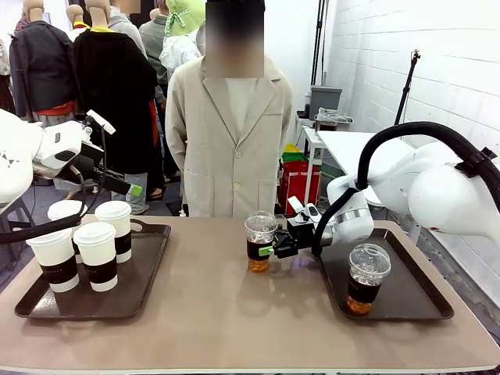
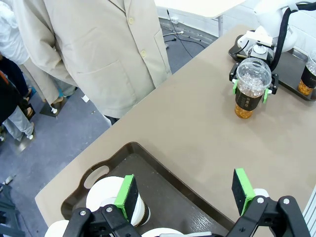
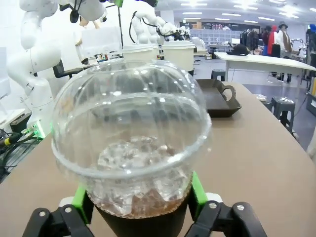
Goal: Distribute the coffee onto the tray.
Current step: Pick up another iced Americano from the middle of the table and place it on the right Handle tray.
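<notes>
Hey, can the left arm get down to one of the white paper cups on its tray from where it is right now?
Probably yes. The left gripper hangs open over the left tray, with a white paper cup just below its fingers and nothing between them. The neighbouring cups stand close, so it may be tight.

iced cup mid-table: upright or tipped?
Upright. The clear cup stands on the table, dome lid up, liquid settled at its bottom, between the right gripper's green pads.

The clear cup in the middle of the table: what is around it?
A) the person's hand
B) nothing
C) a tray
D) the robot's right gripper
D: the right gripper has a green pad on each side of the clear cup.
</notes>
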